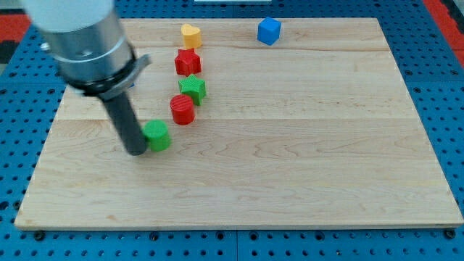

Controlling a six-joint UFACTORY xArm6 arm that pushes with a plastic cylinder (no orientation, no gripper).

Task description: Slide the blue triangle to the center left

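I count six small plastic blocks in plain sight on the pale wooden board [290, 145]: two green, two red, one yellow, one blue. Taking the green cylinder [156, 135] as my landmark, my tip [135, 151] rests just to its left, touching or nearly so; it is a bare dark rod, with nothing to clench or release. Up and right of that block sit the red cylinder [182, 109], then the green star [193, 88], the red star-like block [188, 62] and the yellow heart-shaped block [191, 35]. The blue cube [269, 30] lies far up and right. The blue triangle I cannot make out; the arm's grey housing [83, 40] may cover it. Blue pegboard [435, 65] surrounds the board.
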